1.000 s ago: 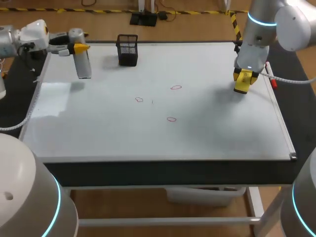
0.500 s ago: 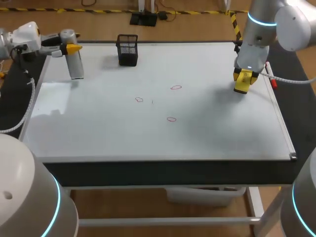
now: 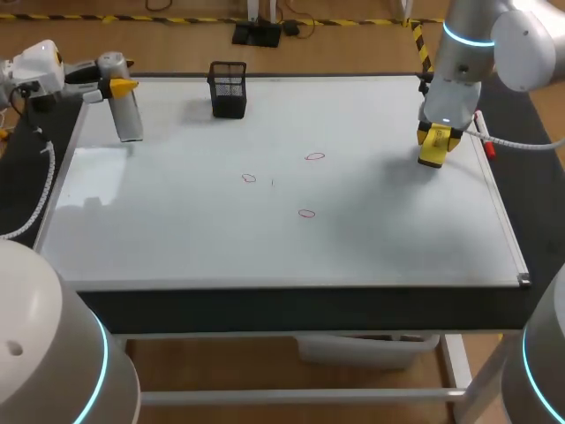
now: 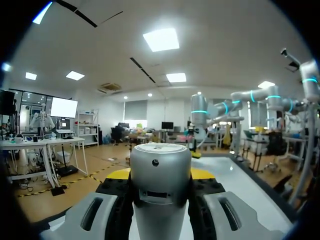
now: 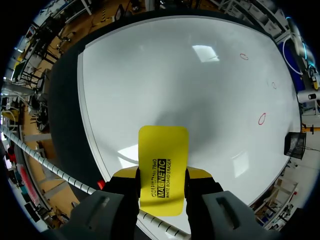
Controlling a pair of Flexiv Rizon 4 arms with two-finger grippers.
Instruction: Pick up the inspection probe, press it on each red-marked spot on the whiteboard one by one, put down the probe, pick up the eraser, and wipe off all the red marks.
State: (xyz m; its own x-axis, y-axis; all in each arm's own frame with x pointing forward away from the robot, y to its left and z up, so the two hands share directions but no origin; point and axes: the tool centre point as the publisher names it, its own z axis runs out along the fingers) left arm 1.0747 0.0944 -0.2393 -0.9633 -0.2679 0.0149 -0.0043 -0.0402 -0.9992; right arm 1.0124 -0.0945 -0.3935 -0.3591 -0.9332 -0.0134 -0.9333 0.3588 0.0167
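The silver cylindrical probe (image 3: 124,110) is held at the whiteboard's far left corner, with my left gripper (image 3: 117,87) shut on it. In the left wrist view the probe (image 4: 161,192) stands between the two fingers of the left gripper (image 4: 161,175). My right gripper (image 3: 434,143) hangs over the right side of the whiteboard (image 3: 177,238), shut on the yellow eraser (image 3: 433,150). The eraser (image 5: 163,165) sticks out ahead of the right gripper (image 5: 163,174). Three red marks (image 3: 315,156) (image 3: 248,177) (image 3: 306,213) lie mid-board.
A black mesh holder (image 3: 228,88) stands at the far edge, left of middle. A small red object (image 3: 488,148) lies by the board's right rim, beside the right gripper. Dark table strips border the board on both sides.
My left arm has drawn the probe further left and back toward the far left corner. The right arm and the eraser have not moved.
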